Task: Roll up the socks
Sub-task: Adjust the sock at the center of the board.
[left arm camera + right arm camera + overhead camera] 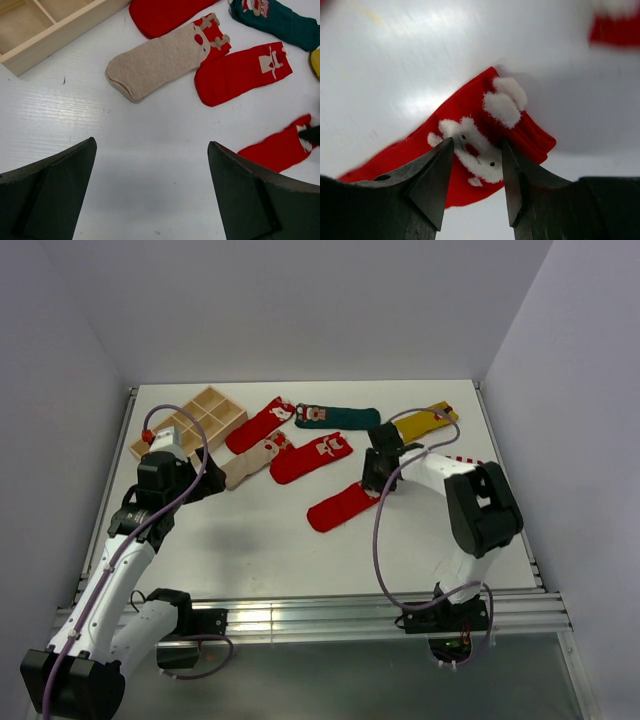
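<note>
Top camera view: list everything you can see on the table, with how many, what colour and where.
wooden divided tray: one, pale wood, far left corner.
red socks: three, red; one beside the tray, one mid-table, one nearer, under the right hand.
beige sock: one, beige with a red cuff, left of the mid-table red one.
dark green sock: one, far centre.
mustard yellow sock: one, far right.
striped sock: one, red and white, mostly hidden behind the right arm.
table: one, white.
left hand: black, open over bare table near the beige sock.
right hand: black, fingers astride the nearest red sock's cuff.
</note>
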